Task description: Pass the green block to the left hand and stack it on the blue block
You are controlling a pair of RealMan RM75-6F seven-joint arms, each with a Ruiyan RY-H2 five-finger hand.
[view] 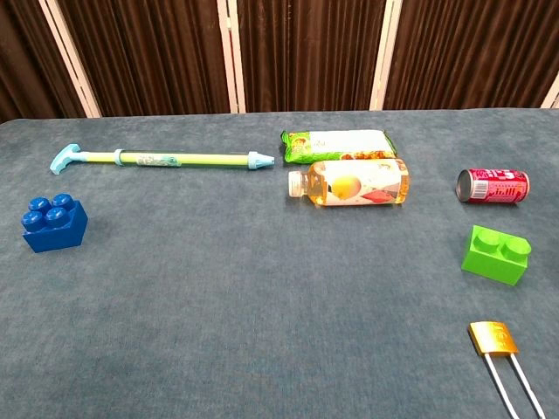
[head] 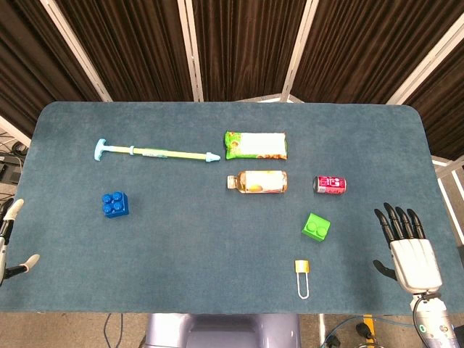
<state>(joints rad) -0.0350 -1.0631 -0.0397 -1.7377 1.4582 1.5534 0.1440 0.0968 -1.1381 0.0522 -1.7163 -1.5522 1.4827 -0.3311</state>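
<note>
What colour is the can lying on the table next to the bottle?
Red, with white lettering; the can shows best in the chest view, lying on its side.

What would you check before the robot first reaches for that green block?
1. Right hand free, fingers apart: ok.
2. Green block uncovered, studs up: ok.
3. Room around it: padlock and red can lie close but apart: ok.
4. Left hand ready to receive: only partly in view at the table edge, seems empty: cannot tell.
5. Blue block top bare for stacking: ok.
</note>
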